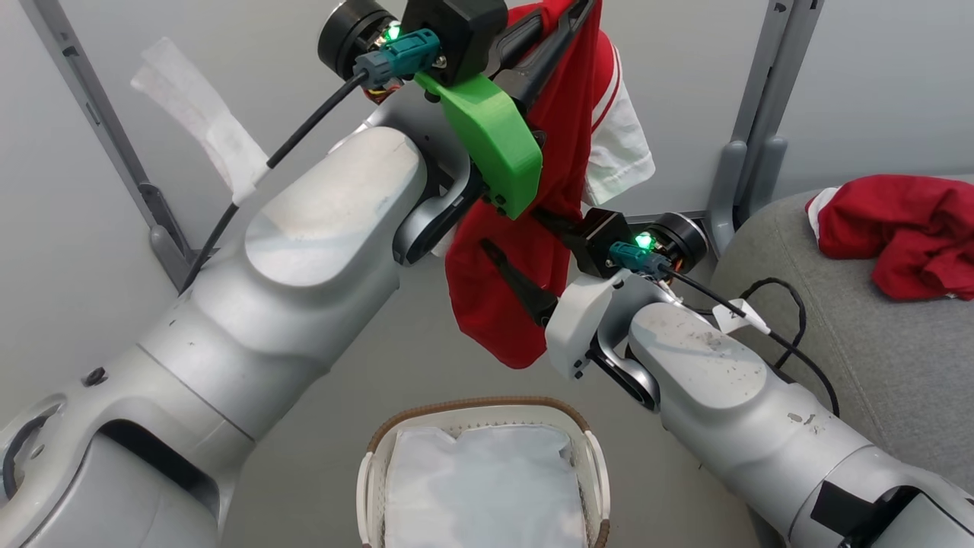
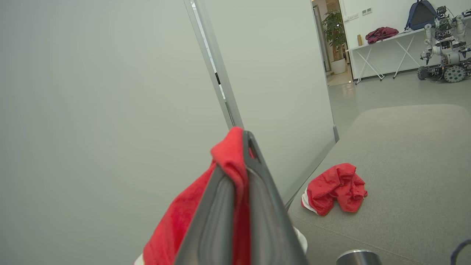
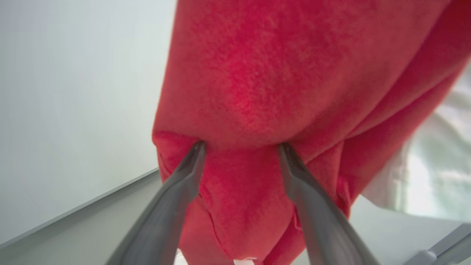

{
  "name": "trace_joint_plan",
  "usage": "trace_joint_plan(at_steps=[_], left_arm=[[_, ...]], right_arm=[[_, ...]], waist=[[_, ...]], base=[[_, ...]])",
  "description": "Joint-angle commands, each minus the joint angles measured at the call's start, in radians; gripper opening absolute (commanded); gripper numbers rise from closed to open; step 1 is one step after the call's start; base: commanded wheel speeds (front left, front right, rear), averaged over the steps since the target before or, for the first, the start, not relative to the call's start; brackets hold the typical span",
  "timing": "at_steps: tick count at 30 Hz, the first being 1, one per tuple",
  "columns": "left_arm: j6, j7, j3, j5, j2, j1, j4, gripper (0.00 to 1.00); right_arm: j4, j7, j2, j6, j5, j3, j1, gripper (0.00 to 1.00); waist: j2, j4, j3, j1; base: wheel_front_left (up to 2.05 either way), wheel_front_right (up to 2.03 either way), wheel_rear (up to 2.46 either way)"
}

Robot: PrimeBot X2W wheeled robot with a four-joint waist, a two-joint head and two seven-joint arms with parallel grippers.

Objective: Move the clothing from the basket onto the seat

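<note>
Grey upholstery first: seat (image 1: 875, 358) on the robot's right, with the placed jersey (image 1: 905, 228) crumpled on it.

Basket (image 1: 487, 403) sits on the floor directly below the arms. Its white liner (image 1: 487, 487) is bare, with nothing red on it (so the piece in the air is probably the last).

Held jersey (image 1: 563, 152) hangs full length above the basket and well clear of the rim. It is beside the seat, not over it.

Left gripper (image 2: 244, 141): fingers closed, pinching a fold at the jersey's top, and it carries the weight.

Right gripper (image 3: 241, 146): fingers spread wide, tips pressed into the lower red cloth, which bulges between them. No pinch is visible, so it is about to grip the cloth rather than holding it already.

Step in hand, as I judge it, is a regrasp in the air: the left holds the jersey up while the right is about to grip its lower part.

Next move calls for:
- closing the right fingers on the lower cloth;
- keeping the jersey in the air beside the seat;
- then opening the left pinch to take a new grip.
</note>
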Motion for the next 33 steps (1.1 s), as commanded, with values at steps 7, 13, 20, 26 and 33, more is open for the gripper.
trace_joint_plan(at_steps=[7, 13, 20, 26, 33], left_arm=[[-0.002, -0.009, -0.005, -0.024, 0.002, -0.015, 0.001, 0.00], [0.004, -0.008, 0.001, -0.031, 0.022, -0.008, 0.021, 0.00], [0.018, -0.007, 0.015, -0.044, 0.059, 0.015, 0.072, 0.00], [0.024, -0.017, 0.034, -0.067, 0.089, 0.039, 0.131, 0.37], [0.016, -0.047, 0.039, -0.083, 0.126, 0.082, 0.184, 1.00]], right_arm=[[0.014, -0.005, -0.003, -0.001, 0.029, 0.016, -0.036, 0.00], [-0.002, -0.005, -0.003, -0.001, 0.006, -0.005, -0.028, 0.00], [-0.027, -0.005, -0.003, -0.001, -0.029, -0.042, -0.004, 0.00], [-0.068, -0.005, -0.007, -0.001, -0.059, -0.093, 0.020, 0.00], [-0.144, -0.005, -0.037, -0.001, -0.091, -0.171, 0.056, 0.00]], waist=[[0.0000, 0.017, 0.002, 0.0001], [0.0000, 0.007, 0.011, 0.0001], [0.0000, -0.028, 0.024, 0.0001], [0.0000, -0.066, 0.036, 0.0001], [0.0000, -0.128, 0.052, 0.0001]], base=[[0.00, 0.00, 0.00], [0.00, 0.00, 0.00], [0.00, 0.00, 0.00], [0.00, 0.00, 0.00], [0.00, 0.00, 0.00]])
